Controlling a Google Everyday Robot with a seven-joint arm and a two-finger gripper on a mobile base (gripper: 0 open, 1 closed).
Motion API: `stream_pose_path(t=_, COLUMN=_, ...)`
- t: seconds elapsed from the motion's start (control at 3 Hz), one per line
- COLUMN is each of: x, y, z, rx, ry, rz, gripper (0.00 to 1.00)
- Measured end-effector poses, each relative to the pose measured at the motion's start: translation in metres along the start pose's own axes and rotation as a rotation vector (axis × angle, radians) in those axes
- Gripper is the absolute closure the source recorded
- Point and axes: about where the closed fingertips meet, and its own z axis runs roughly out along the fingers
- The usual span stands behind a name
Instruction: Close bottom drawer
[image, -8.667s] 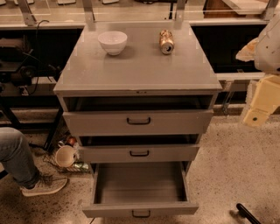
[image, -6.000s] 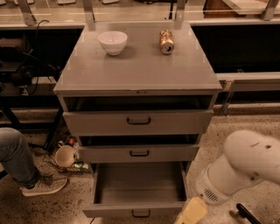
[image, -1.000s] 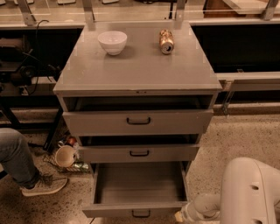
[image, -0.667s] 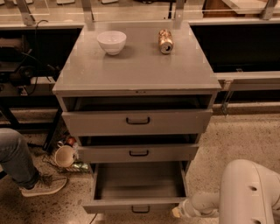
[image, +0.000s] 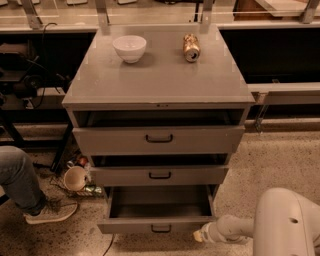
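Note:
The bottom drawer (image: 158, 226) is the lowest grey drawer of the cabinet, with a small black handle (image: 161, 229). It stands pulled out and its inside looks empty. My gripper (image: 202, 234) is at the end of the white arm (image: 280, 225) at the lower right. It sits right at the drawer front's right end, low near the floor. Whether it touches the front panel I cannot tell.
The top drawer (image: 159, 140) and middle drawer (image: 159, 175) are slightly ajar. A white bowl (image: 129, 48) and a lying can (image: 190, 47) are on the cabinet top. A person's leg and shoe (image: 30, 192) and a cup (image: 75, 178) are on the floor at left.
The bottom drawer has slid in part way since a second ago. My gripper has moved with the drawer front, toward the cabinet.

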Motion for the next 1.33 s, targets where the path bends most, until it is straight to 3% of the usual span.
stream_pose_path(t=0.33, x=-0.032, y=0.002, z=0.007, rx=-0.022, ry=-0.057, rz=-0.027, gripper=1.00)
stream_pose_path(t=0.67, x=-0.044, y=0.004, z=0.009, rx=-0.032, ry=-0.082, rz=-0.039, gripper=1.00)
stream_pose_path(t=1.0, x=-0.088, y=0.007, z=0.012, rx=-0.072, ry=-0.154, rz=-0.077, gripper=1.00)
stream_pose_path(t=1.33, x=-0.088, y=0.007, z=0.012, rx=-0.072, ry=-0.154, rz=-0.077, gripper=1.00)
